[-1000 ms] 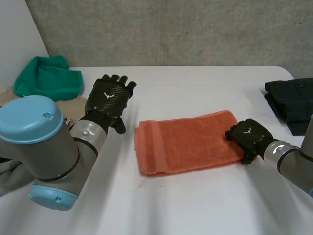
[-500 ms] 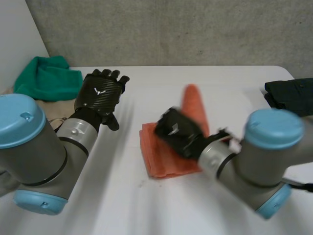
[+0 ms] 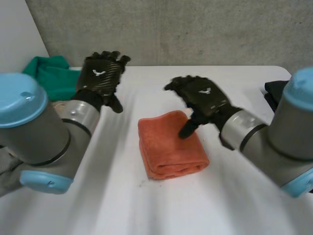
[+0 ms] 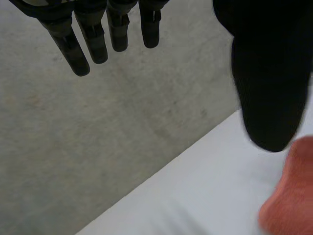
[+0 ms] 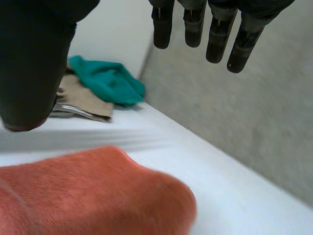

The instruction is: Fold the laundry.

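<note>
An orange towel [image 3: 171,147] lies folded into a thick short stack at the middle of the white table [image 3: 146,205]. My right hand [image 3: 205,98] hovers over its far right part, open with fingers spread and the thumb pointing down at the fold. In the right wrist view the straight fingers [image 5: 210,29] hang over the orange towel [image 5: 88,191] and hold nothing. My left hand [image 3: 100,81] is raised to the left of the towel, open and empty. Its fingers [image 4: 78,44] are straight in the left wrist view, with a bit of the orange towel [image 4: 288,196] beside the thumb.
A green cloth [image 3: 49,76] and a beige cloth [image 5: 78,98] lie at the far left of the table. A dark folded garment [image 3: 274,90] sits at the right edge. A grey wall [image 3: 195,29] stands behind the table.
My right hand carried the towel's right end over to the left, folding it in half, then let go and opened. My left hand lifted slightly up and away.
</note>
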